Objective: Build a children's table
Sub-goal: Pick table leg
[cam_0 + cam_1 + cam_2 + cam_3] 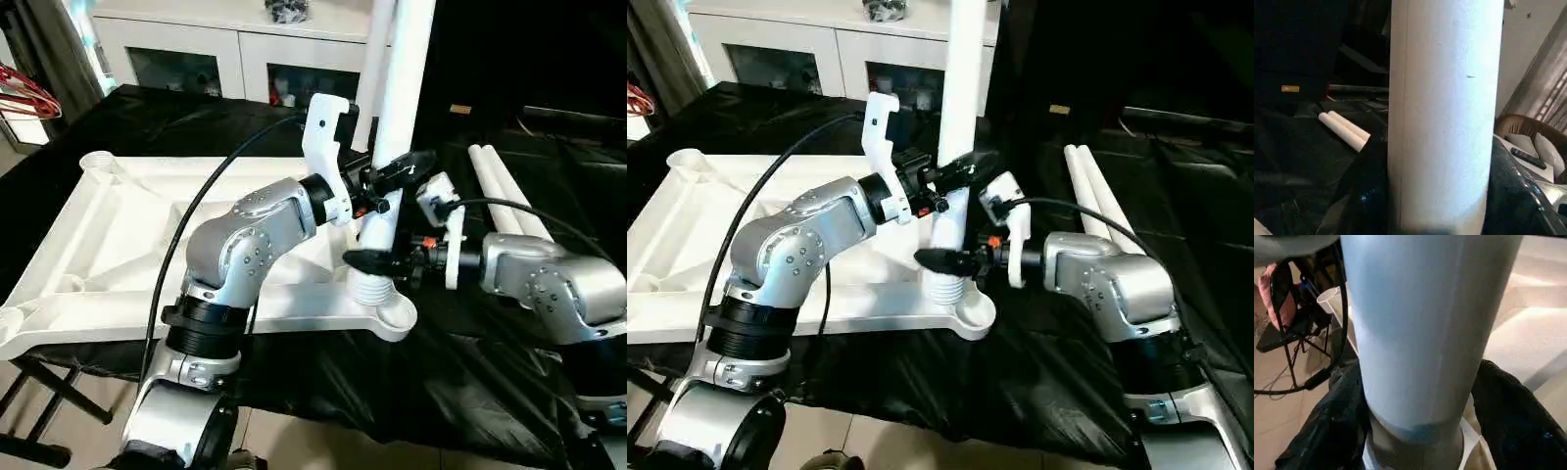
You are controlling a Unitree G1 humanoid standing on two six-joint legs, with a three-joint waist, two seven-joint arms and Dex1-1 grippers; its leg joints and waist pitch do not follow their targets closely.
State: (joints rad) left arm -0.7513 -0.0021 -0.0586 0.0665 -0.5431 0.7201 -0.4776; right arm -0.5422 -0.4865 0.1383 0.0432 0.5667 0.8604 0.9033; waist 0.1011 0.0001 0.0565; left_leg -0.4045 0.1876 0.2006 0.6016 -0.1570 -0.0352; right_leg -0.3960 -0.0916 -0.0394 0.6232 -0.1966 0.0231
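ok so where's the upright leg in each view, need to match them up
Left eye: upright leg, right of centre, by the tabletop's near corner socket.
Right eye: centre.
Left wrist: wide white column, middle.
Right wrist: same, middle.
Shared landmark in all but the right wrist view: spare legs on the black cloth.

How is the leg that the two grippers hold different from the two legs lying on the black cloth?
The held leg stands upright at the tabletop's corner socket, between the left gripper and right gripper. The two spare legs lie flat, side by side, untouched, apart from the tabletop. All are white tubes.
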